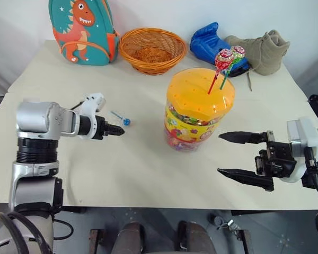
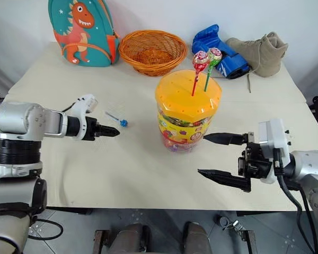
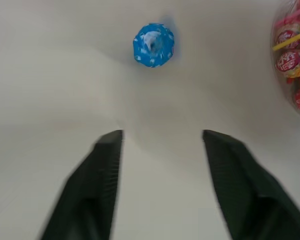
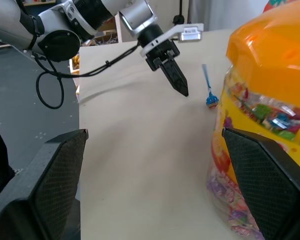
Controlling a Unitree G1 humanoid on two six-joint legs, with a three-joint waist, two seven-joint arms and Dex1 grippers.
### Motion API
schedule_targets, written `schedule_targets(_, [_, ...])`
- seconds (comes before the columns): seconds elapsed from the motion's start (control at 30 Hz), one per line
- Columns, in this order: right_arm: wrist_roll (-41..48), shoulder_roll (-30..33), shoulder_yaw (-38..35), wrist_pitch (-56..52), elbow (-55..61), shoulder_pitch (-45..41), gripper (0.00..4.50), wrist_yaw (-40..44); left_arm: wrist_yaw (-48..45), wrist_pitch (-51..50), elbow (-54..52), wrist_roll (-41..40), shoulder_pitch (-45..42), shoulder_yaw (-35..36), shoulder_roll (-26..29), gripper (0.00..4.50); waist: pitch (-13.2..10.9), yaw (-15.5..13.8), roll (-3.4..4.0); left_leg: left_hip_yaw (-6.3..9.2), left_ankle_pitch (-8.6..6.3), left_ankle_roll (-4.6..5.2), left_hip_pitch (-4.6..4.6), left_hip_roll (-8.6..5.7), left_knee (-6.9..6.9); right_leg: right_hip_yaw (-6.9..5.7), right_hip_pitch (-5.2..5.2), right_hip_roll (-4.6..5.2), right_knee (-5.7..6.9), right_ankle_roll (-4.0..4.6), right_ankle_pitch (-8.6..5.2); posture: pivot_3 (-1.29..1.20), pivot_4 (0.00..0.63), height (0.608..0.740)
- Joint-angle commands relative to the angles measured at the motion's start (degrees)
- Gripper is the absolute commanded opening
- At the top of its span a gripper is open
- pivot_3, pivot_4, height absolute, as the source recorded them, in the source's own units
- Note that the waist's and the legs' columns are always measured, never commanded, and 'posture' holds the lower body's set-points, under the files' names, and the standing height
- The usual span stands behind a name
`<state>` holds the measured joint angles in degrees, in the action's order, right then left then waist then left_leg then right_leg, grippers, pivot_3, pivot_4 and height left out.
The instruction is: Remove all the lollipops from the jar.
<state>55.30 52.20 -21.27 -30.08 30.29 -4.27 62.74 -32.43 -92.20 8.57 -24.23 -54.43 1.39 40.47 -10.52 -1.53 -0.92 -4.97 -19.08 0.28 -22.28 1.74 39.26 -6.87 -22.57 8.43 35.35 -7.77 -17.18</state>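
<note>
The jar (image 1: 199,114) is a clear tub of colourful candy with a domed orange lid, standing mid-table. Two lollipops stick up from the lid: one on a red stick (image 1: 223,61), one on a green stick (image 1: 237,53). A third lollipop (image 1: 126,121), with a blue head (image 3: 153,45) and a blue stick, lies on the table left of the jar. My left gripper (image 1: 116,130) hovers just short of it, open, with nothing between its fingers (image 3: 107,150). My right gripper (image 1: 220,153) stands open and empty to the right of the jar, pointing towards it.
Along the table's far edge stand a teal dinosaur backpack (image 1: 84,32), a woven orange basket (image 1: 152,50), a blue padded item (image 1: 212,42) and a tan boot (image 1: 262,50). Bare tabletop (image 1: 143,169) lies between my two grippers in front of the jar.
</note>
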Motion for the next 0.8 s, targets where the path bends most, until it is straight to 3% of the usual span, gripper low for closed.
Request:
schedule_targets(0.03, [1.4,1.2,-3.6,-0.2,1.8,-0.8,4.50,-0.9,-6.7,7.4,-4.8,-1.8,-2.3,-3.4,6.6,4.11,0.0,0.0,0.00,-0.01,0.00,0.00,-0.01,0.00,0.00,0.01,-0.03,0.00,0.01,0.00,0.00,0.00,0.150,0.740])
schedule_targets(0.07, [1.3,1.3,-4.2,-0.3,1.8,-0.8,4.50,-1.2,-8.9,10.6,-6.1,-2.4,-2.2,-3.1,7.9,4.43,0.0,0.0,0.00,-0.04,0.00,0.00,0.00,0.00,-0.01,0.04,-0.04,0.00,0.01,0.00,0.00,0.00,0.150,0.740])
schedule_targets(0.1, [1.3,1.5,-4.8,-0.5,1.9,-0.8,4.50,-1.7,-10.7,12.3,-7.1,-3.4,-2.3,-2.5,8.8,4.47,0.0,0.0,0.00,-0.06,0.00,0.00,0.00,0.00,-0.01,0.07,-0.05,0.00,0.02,0.01,0.00,0.00,0.150,0.740])
schedule_targets(0.33, [0.6,2.9,-10.6,-1.6,2.4,-0.2,4.50,-5.4,-27.1,33.9,-10.6,-10.0,0.6,4.7,9.3,4.47,0.0,-0.1,0.00,-0.14,0.00,0.00,0.02,0.01,0.00,0.11,-0.06,0.01,0.04,0.01,-0.01,0.00,0.150,0.740])
schedule_targets(0.5, [1.3,3.7,-14.9,-2.3,2.9,1.0,4.50,-6.2,-33.5,47.5,-7.6,-13.0,-1.7,7.6,3.2,4.47,0.0,-0.2,0.00,-0.18,0.00,0.01,0.04,0.00,0.02,0.12,-0.04,0.01,0.05,0.01,-0.01,0.00,0.150,0.740])
schedule_targets(0.8, [5.1,4.8,-19.2,-5.4,4.6,-1.0,4.50,-12.6,-48.4,58.7,-1.0,-16.4,-3.9,6.8,-3.9,4.47,0.0,0.1,0.00,-0.19,-0.01,0.01,0.06,0.01,0.06,0.13,-0.04,0.01,0.11,0.01,-0.01,0.00,0.150,0.740])
